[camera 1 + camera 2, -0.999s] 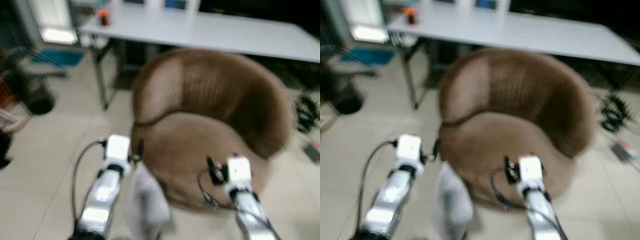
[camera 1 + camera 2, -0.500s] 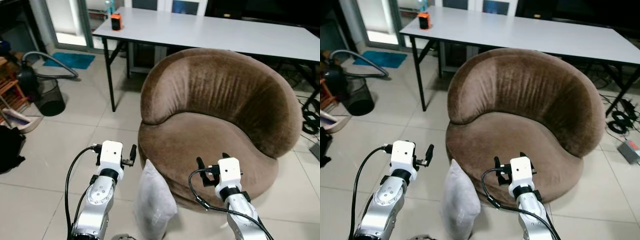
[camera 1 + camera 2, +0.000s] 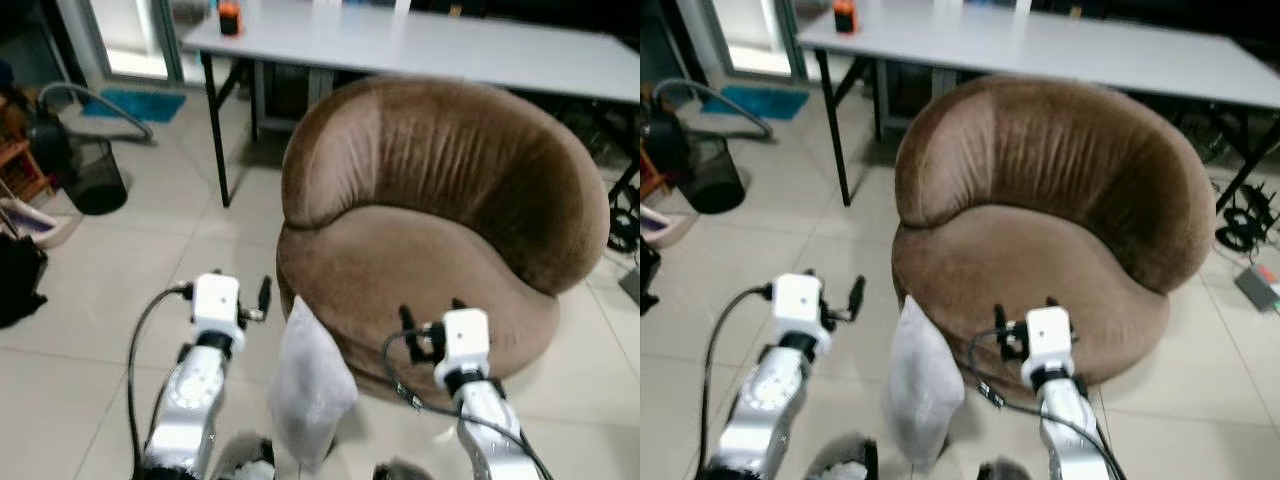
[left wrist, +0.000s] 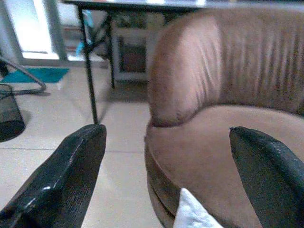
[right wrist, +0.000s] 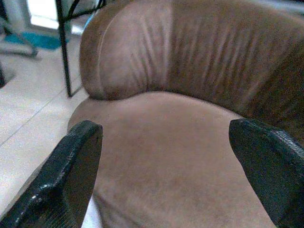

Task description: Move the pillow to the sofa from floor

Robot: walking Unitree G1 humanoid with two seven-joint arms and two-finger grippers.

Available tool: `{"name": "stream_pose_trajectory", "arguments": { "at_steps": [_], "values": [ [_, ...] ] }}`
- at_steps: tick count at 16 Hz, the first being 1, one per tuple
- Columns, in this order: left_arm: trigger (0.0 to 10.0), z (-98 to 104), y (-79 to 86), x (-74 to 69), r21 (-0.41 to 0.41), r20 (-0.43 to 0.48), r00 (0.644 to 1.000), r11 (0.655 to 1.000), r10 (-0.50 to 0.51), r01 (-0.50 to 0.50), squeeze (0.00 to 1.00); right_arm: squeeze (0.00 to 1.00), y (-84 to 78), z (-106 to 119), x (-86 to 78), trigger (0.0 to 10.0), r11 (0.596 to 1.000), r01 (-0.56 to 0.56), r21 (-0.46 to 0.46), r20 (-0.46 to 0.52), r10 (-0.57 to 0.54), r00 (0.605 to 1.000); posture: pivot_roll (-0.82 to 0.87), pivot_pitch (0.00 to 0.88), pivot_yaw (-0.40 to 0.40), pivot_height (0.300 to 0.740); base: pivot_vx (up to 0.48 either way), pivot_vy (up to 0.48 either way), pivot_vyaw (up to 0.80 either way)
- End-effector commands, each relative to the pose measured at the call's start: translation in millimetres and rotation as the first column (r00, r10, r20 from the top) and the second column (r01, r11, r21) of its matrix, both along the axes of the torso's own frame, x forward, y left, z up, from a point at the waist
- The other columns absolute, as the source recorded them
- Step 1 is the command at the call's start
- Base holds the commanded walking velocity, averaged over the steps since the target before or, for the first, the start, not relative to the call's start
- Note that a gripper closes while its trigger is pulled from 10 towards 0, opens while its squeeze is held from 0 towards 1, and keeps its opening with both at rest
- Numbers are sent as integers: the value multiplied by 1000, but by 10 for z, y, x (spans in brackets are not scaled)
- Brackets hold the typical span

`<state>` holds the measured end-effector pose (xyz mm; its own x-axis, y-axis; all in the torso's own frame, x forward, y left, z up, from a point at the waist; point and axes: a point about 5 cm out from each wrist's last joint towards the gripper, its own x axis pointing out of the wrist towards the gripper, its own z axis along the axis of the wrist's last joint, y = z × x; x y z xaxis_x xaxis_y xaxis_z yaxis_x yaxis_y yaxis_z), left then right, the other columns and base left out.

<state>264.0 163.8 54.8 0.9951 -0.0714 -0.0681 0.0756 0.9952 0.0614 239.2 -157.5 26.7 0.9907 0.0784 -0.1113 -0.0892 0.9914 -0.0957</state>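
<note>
A pale grey pillow (image 3: 310, 385) stands on its edge on the tiled floor, leaning against the front of the round brown sofa (image 3: 440, 200). My left gripper (image 3: 262, 295) hovers just left of the pillow's top, open, its fingers (image 4: 71, 175) spread wide with nothing between them. A white corner of the pillow (image 4: 192, 213) shows low between those fingers. My right gripper (image 3: 430, 312) is raised over the sofa's front rim, to the right of the pillow, also open and empty; its fingers (image 5: 71, 171) frame the seat cushion (image 5: 166, 147).
A long white table (image 3: 420, 45) stands behind the sofa with an orange object (image 3: 230, 18) on its left end. At the left are a black mesh bin (image 3: 95, 180), a blue mat (image 3: 135, 103) and a dark bag (image 3: 15, 280). Cables (image 3: 625, 215) lie at the right.
The camera has shifted slightly, so the sofa and pillow sit a little higher in view. Both arms keep the same raised pose, and the pillow still leans on the sofa.
</note>
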Motion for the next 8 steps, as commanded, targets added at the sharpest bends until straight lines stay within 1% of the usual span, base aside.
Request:
{"name": "stream_pose_trajectory", "arguments": {
  "at_steps": [1,2,6,7,8],
  "values": [
    [10000,-6,103,-42,-15,-3,1000,1000,27,-27,0,0,-61,68,29,10000,999,35,8,36,-35,999,93,0,-57,629,0,0,0],
    [10000,-13,126,-57,-15,-6,999,999,31,-31,0,0,-65,70,36,10000,999,32,4,37,-32,999,97,0,-60,624,0,0,0],
    [10000,-41,129,-59,-20,-22,999,999,41,-41,0,0,-24,42,43,10000,1000,4,-2,19,-4,1000,108,0,-69,609,0,0,0],
    [10000,-72,139,-66,-15,-32,998,999,49,-50,0,0,5,8,30,10000,1000,-12,-11,-4,12,1000,108,0,-71,604,0,0,0],
    [10000,-86,147,-70,-7,-37,998,999,53,-54,0,0,5,-34,21,10000,999,-15,-41,-35,14,999,108,0,-73,604,0,0,0]
  ]
}}
